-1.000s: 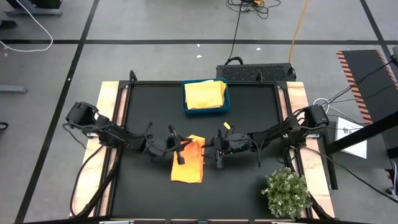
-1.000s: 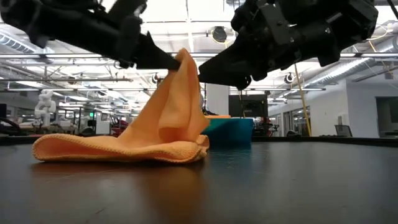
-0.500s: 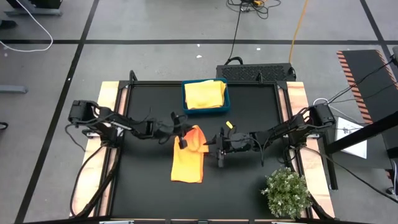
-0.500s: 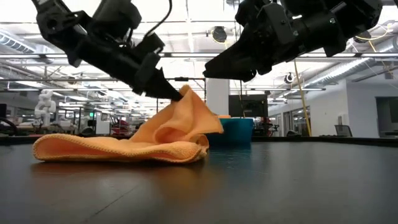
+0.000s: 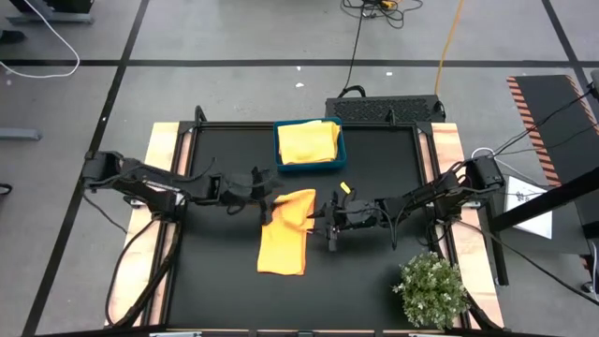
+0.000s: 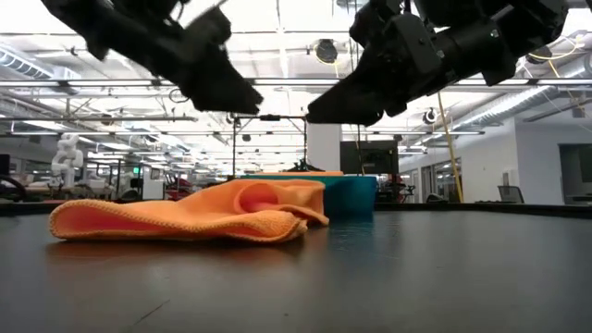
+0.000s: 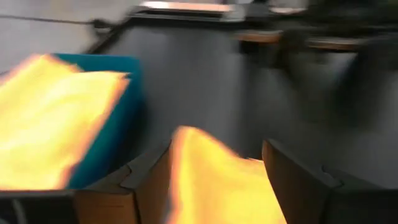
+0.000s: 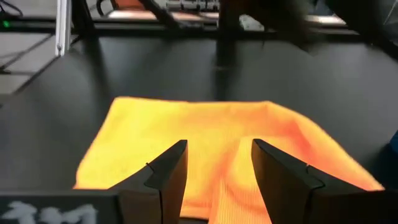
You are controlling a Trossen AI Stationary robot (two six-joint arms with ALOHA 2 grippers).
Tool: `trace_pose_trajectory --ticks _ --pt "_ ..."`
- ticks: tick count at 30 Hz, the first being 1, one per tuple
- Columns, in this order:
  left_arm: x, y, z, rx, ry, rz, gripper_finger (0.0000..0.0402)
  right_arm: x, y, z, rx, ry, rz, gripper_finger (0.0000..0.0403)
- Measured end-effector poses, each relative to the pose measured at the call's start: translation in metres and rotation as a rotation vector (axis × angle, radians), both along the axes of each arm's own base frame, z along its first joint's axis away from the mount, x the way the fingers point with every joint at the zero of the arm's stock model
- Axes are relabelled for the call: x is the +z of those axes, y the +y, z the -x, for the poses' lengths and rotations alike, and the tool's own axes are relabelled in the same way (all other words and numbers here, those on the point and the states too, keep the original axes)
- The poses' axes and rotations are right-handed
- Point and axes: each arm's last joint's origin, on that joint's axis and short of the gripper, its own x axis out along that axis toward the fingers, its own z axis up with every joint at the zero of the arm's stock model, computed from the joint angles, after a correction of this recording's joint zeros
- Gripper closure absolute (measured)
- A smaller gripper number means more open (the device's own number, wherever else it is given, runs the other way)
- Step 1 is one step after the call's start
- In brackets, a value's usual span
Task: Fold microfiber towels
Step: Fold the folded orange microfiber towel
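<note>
Dropped from the left gripper point(image 5: 266, 200), whose jaws now stood open, the orange towel point(image 5: 285, 232) lay slumped mid-surface, soft, light and floppy, probably best pinched at a corner, while the right gripper point(image 5: 328, 223) hovered alongside, jaws parted, empty.

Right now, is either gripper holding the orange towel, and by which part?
Nothing is held. The left gripper stands open above the orange towel, which lies loose on the table. The right gripper is open too, above the towel's right edge.
</note>
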Motion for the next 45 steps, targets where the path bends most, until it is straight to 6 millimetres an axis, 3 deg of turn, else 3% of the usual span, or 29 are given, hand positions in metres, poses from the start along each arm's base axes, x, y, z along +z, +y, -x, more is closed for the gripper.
trace_pose_trajectory --ticks 4,10,15,22,31,45 --pt "-0.002 -0.045 0.007 -0.181 0.034 0.054 0.0160 -0.006 0.000 0.003 0.001 0.067 0.012 0.0234" --pt "-0.034 -0.115 0.014 -0.308 0.107 0.038 0.0206 -0.024 0.002 0.003 0.053 0.177 -0.043 0.0234" --pt "-0.062 -0.144 0.019 -0.334 0.159 0.053 0.0235 -0.034 0.002 -0.002 0.049 0.219 -0.036 0.0234" --pt "-0.081 -0.164 0.032 -0.355 0.242 0.029 0.0255 -0.046 -0.004 -0.023 0.029 0.284 -0.003 0.0234" --pt "-0.083 -0.186 0.050 -0.344 0.274 -0.111 0.0257 -0.048 -0.017 -0.033 -0.004 0.288 0.007 0.0234" --pt "-0.099 -0.170 0.050 -0.077 0.445 -0.134 0.0257 -0.056 -0.030 -0.027 -0.060 0.396 -0.006 0.0234"
